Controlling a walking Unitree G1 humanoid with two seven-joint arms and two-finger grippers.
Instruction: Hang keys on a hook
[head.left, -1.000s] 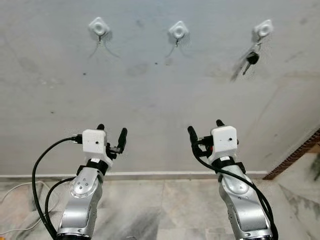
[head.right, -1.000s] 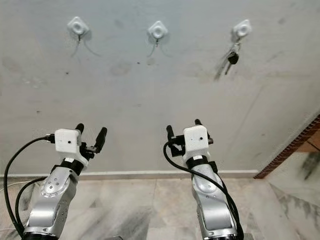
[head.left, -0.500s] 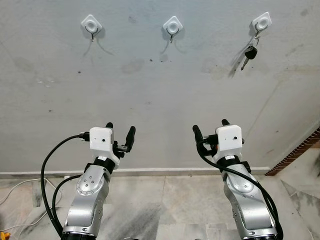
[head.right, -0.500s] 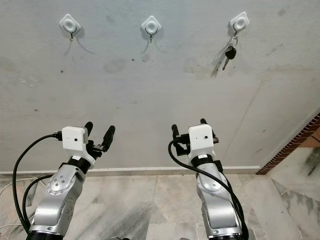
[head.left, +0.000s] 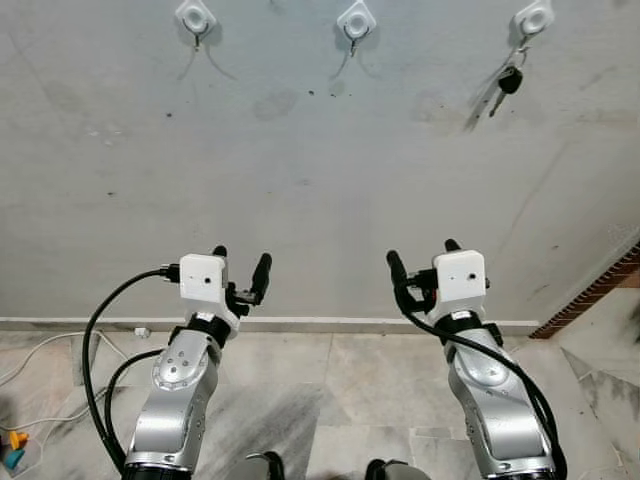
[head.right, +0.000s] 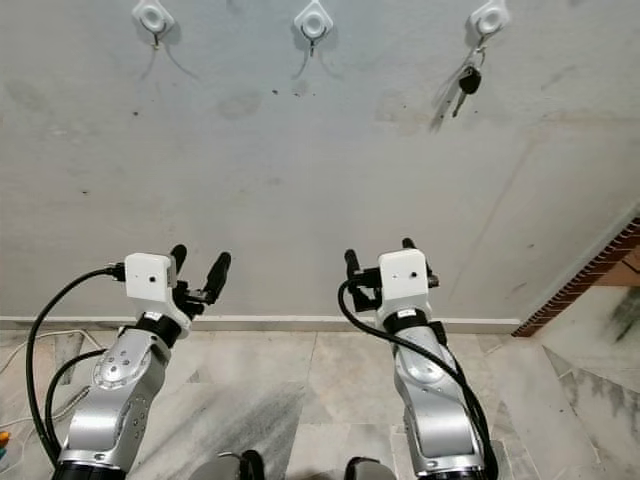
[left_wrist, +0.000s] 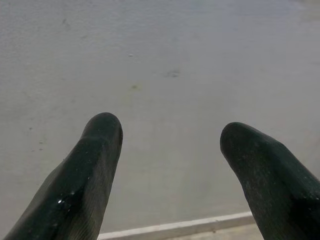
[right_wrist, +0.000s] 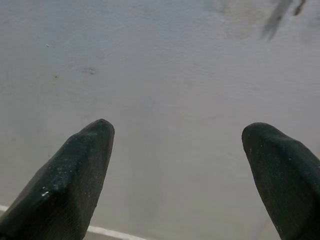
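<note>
A bunch of keys (head.left: 508, 82) with a dark head hangs from the right-hand hook (head.left: 531, 18) of three white hooks fixed high on a pale grey wall (head.left: 320, 170). The keys dangle just below their hook and cast a slanted shadow down the plaster. The middle hook (head.left: 356, 18) and the left hook (head.left: 195, 16) each carry nothing but a thin shadow.

Well below the hooks, both silver arms are raised in front of the wall, and neither touches it. The left claw (head.left: 240, 264) sits above its white wrist block with its two black fingers apart — nothing between them. The right claw (head.left: 421, 258) stands at about the same height, its fingers likewise spread and empty. In the left wrist view the fingertips (left_wrist: 102, 131) frame bare wall and a strip of white skirting (left_wrist: 175, 228) low down. In the right wrist view the fingertips (right_wrist: 95, 136) frame the same plaster, with the blurred shadow of the keys at the far upper edge.

Black cables (head.left: 100, 330) loop from the left wrist down past the arm. A white skirting board runs along the foot of the wall, and under it lies a grey marble floor (head.left: 330, 400). At the right edge a strip of red brick (head.left: 600, 295) slants down to the floor.
</note>
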